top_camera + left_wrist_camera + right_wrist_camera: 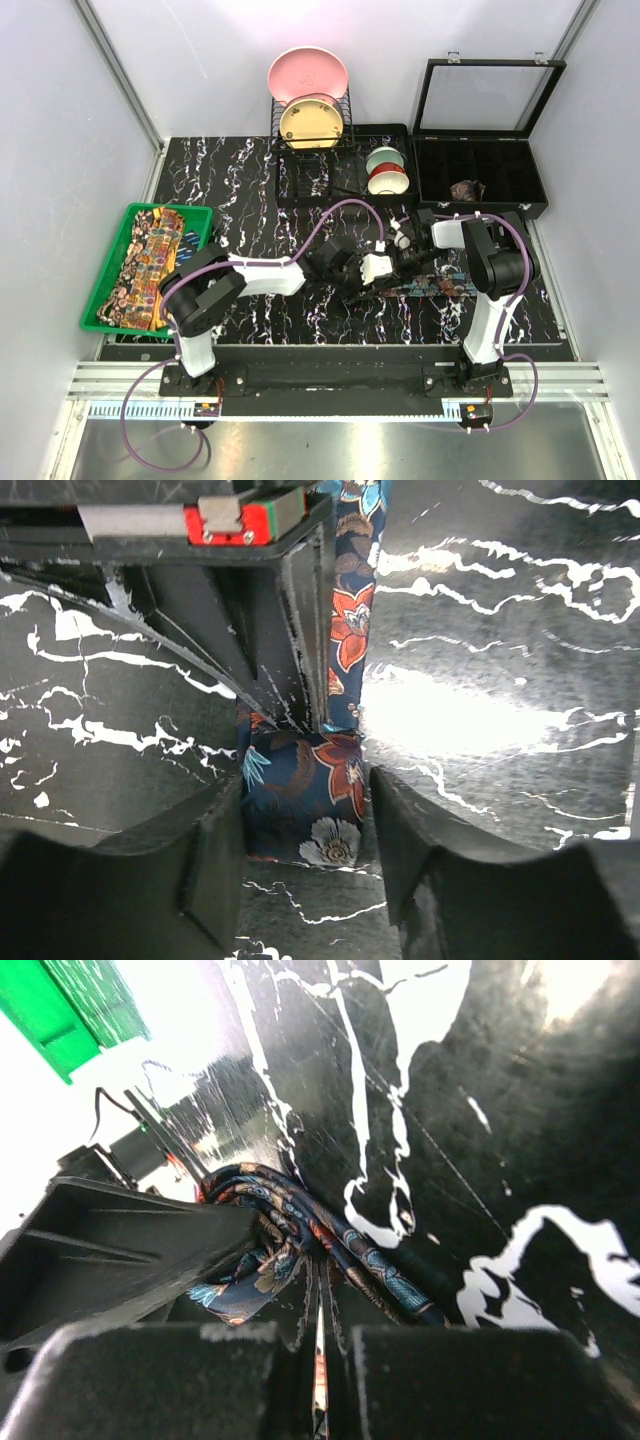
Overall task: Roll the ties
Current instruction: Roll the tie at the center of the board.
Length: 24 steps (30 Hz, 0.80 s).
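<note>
I am pinching the dark blue floral fabric necktie (290,1230) in my right claw (320,1360), its jaws pressing together on the flat strip. My left claw (305,865) is straddling the tie's rolled end, its jaws standing apart, close against either side; I cannot tell whether it is gripping. The tie is lying on the black white-veined marble worktop (250,180), between my two arms.

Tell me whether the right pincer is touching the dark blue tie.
Touching. The right wrist view shows the right pincer shut, with a thin fold of the dark blue tie pinched inside it.
</note>
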Each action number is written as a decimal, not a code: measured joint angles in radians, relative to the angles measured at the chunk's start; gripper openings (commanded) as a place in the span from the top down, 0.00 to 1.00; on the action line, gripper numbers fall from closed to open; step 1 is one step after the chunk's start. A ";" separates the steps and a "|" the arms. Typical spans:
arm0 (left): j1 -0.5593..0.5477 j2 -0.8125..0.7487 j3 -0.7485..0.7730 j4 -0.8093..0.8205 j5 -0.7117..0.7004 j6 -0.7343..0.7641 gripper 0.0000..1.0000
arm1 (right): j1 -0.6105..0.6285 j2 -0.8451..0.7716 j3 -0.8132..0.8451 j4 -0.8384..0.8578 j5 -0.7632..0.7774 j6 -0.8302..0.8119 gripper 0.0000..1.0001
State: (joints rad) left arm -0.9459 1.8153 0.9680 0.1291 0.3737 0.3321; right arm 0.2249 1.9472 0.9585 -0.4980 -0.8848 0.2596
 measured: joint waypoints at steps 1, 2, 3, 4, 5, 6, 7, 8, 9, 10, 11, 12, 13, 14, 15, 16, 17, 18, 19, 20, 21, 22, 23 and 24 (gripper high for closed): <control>0.001 0.004 0.000 0.000 -0.005 0.001 0.54 | 0.000 -0.003 -0.006 0.013 -0.004 0.007 1.00; 0.002 0.008 0.000 -0.002 -0.010 0.005 0.54 | 0.000 -0.005 -0.011 0.023 -0.008 0.012 1.00; 0.003 0.013 0.001 -0.004 -0.015 0.008 0.55 | 0.002 -0.005 -0.014 0.031 -0.011 0.017 1.00; 0.003 0.018 0.003 -0.007 -0.019 0.010 0.55 | 0.003 -0.005 -0.016 0.039 -0.014 0.021 1.00; 0.003 0.025 0.008 -0.013 -0.020 0.012 0.60 | 0.005 -0.005 -0.018 0.045 -0.017 0.025 1.00; 0.003 0.031 0.014 -0.019 -0.022 0.012 0.63 | 0.007 -0.005 -0.019 0.050 -0.018 0.027 1.00; 0.003 0.040 0.024 -0.030 -0.022 0.014 0.67 | 0.008 -0.006 -0.023 0.058 -0.020 0.032 1.00; 0.003 0.044 0.031 -0.034 -0.023 0.011 0.73 | 0.008 -0.007 -0.024 0.061 -0.022 0.034 1.00; 0.003 0.048 0.038 -0.044 -0.023 0.012 0.83 | 0.008 -0.008 -0.026 0.064 -0.023 0.036 1.00; 0.003 0.050 0.044 -0.055 -0.022 0.012 0.86 | 0.008 -0.010 -0.028 0.066 -0.024 0.038 0.96; 0.003 0.051 0.049 -0.063 -0.021 0.013 0.88 | 0.008 -0.011 -0.029 0.067 -0.024 0.040 0.94; 0.003 0.051 0.052 -0.070 -0.018 0.016 0.90 | 0.008 -0.014 -0.030 0.063 -0.024 0.040 0.89; 0.005 0.051 0.053 -0.072 -0.015 0.019 0.90 | 0.006 -0.018 -0.029 0.055 -0.022 0.040 0.87; 0.005 0.051 0.053 -0.072 -0.014 0.023 0.90 | 0.003 -0.021 -0.030 0.048 -0.022 0.039 0.85; 0.005 0.051 0.053 -0.072 -0.012 0.028 0.90 | 0.000 -0.026 -0.029 0.036 -0.022 0.035 0.81; 0.005 0.051 0.053 -0.072 -0.010 0.035 0.91 | -0.005 -0.034 -0.028 0.020 -0.019 0.026 0.77; 0.005 0.051 0.053 -0.072 -0.008 0.040 0.92 | -0.012 -0.044 -0.023 -0.010 -0.018 0.014 0.76; 0.005 0.051 0.053 -0.073 -0.007 0.048 0.92 | -0.019 -0.055 -0.014 -0.042 -0.018 0.003 0.76; 0.005 0.051 0.053 -0.074 -0.005 0.053 0.93 | -0.029 -0.069 -0.005 -0.071 -0.018 -0.010 0.76; 0.006 0.051 0.053 -0.074 -0.003 0.058 0.93 | -0.040 -0.084 0.004 -0.095 -0.020 -0.018 0.76; 0.006 0.051 0.053 -0.074 -0.001 0.062 0.93 | -0.048 -0.096 0.011 -0.109 -0.022 -0.024 0.76; 0.007 0.051 0.053 -0.074 0.000 0.065 0.93 | -0.056 -0.108 0.021 -0.124 -0.023 -0.029 0.76; 0.007 0.051 0.053 -0.075 0.002 0.068 0.93 | -0.064 -0.116 0.031 -0.133 -0.022 -0.033 0.77; 0.007 0.051 0.053 -0.075 0.003 0.072 0.94 | -0.068 -0.116 0.036 -0.136 -0.020 -0.036 0.78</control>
State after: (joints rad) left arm -0.9390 1.8664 1.0206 0.0544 0.3771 0.4038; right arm 0.1566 1.8309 0.9943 -0.6342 -0.9051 0.2237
